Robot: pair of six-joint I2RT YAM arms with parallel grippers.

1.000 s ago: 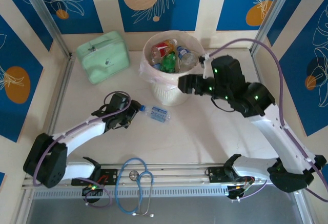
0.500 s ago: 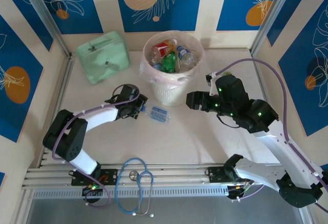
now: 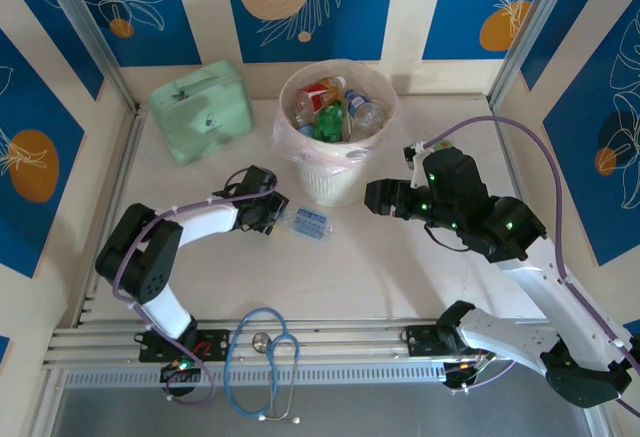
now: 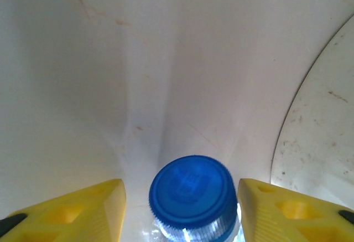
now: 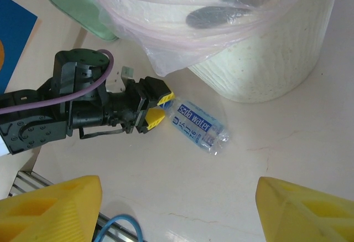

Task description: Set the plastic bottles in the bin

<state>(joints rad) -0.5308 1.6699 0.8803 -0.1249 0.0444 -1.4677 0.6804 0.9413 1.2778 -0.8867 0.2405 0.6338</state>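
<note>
A clear plastic bottle [image 3: 308, 222] with a blue label lies on its side on the table, in front of the bin [image 3: 335, 179]. My left gripper [image 3: 275, 214] reaches it from the left. In the left wrist view the bottle's blue cap [image 4: 192, 193] sits between the yellow fingers [image 4: 83, 209], with a small gap on each side. The right wrist view shows the same bottle [image 5: 199, 125] and left gripper [image 5: 160, 108] below the bin's wall [image 5: 276, 59]. Several bottles [image 3: 330, 107] lie inside the bin. My right gripper [image 3: 372, 197] hovers open to the right of the bin, holding nothing.
A mint-green zip case [image 3: 200, 109] sits at the back left, close to the bin. A blue stethoscope [image 3: 265, 357] lies on the rail at the near edge. The bin's clear liner [image 5: 182, 42] hangs over its rim.
My left gripper has slid right to the bottle's cap and its jaws have narrowed round it. My right arm has drawn back from the bin toward the right.
</note>
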